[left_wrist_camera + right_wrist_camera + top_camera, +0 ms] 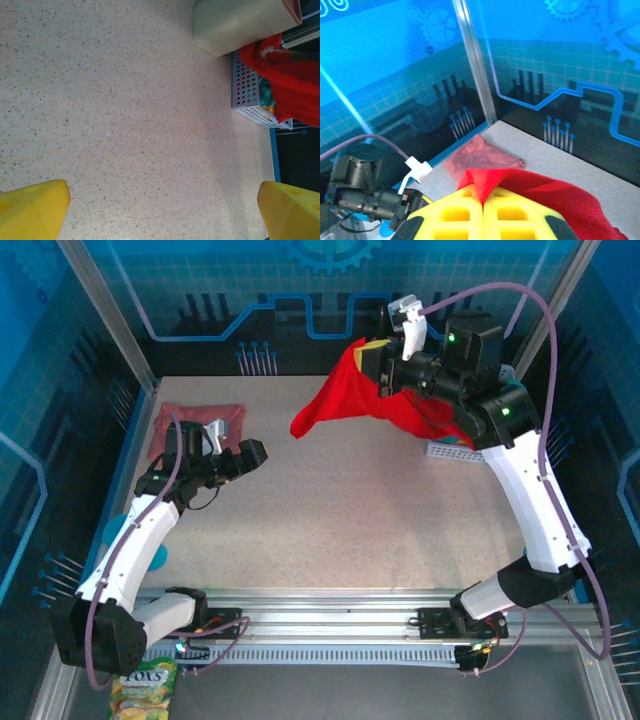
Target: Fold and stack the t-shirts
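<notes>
Red t-shirt (335, 410): upper centre, hanging bunched in the air from the right gripper (376, 362) (clamped on the cloth).
Pink t-shirt (195, 412): folded flat, upper left.
Left gripper (252, 453): just right of the pink one.

Basket (447, 453) largely hidden beneath the red t-shirt (335, 405)

Robot lab cell, speckled table (340, 530) boxed in by aluminium posts (108, 310) and blue panels (380, 55) printed with gears (432, 25) and circuit traces (570, 90), left arm (130, 550) and right arm (530, 500) bolted to a slotted rail (330, 600) at the near edge, purple cables (497, 285) looping overhead
</notes>
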Robot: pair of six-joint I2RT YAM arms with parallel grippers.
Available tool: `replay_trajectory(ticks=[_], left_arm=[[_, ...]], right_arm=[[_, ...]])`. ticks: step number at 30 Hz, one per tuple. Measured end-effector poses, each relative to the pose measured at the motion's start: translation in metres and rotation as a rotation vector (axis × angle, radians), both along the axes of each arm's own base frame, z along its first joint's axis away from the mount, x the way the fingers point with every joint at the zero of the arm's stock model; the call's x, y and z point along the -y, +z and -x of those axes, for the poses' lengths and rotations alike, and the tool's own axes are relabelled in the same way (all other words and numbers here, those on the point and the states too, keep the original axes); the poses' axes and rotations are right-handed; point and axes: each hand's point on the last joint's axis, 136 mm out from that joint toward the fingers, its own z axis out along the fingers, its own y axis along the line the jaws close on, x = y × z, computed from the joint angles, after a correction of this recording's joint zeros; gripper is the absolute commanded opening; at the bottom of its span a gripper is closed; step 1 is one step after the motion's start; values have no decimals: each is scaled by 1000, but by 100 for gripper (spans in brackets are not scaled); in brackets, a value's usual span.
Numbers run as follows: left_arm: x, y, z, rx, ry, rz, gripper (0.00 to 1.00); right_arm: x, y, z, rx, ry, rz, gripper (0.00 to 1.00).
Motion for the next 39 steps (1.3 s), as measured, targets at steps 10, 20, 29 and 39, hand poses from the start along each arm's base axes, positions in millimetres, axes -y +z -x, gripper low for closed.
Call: replay_trajectory(ticks=[10,20,29,39], left_arm=[[-5,6,2,17,24,4,97],[-4,-22,-7,-66,35,11,93],[22,-38,-17,-108,-26,-30,92],[39,-56,-18,-143,-66,-56,91]], right_arm=[[-5,-87,-15,-208,28,24,0],[-16,-261,43,-594,121,148,29],[50,-312,33,-670,-135,221,100],[166,-419,-32,-924,-753,293,98]])
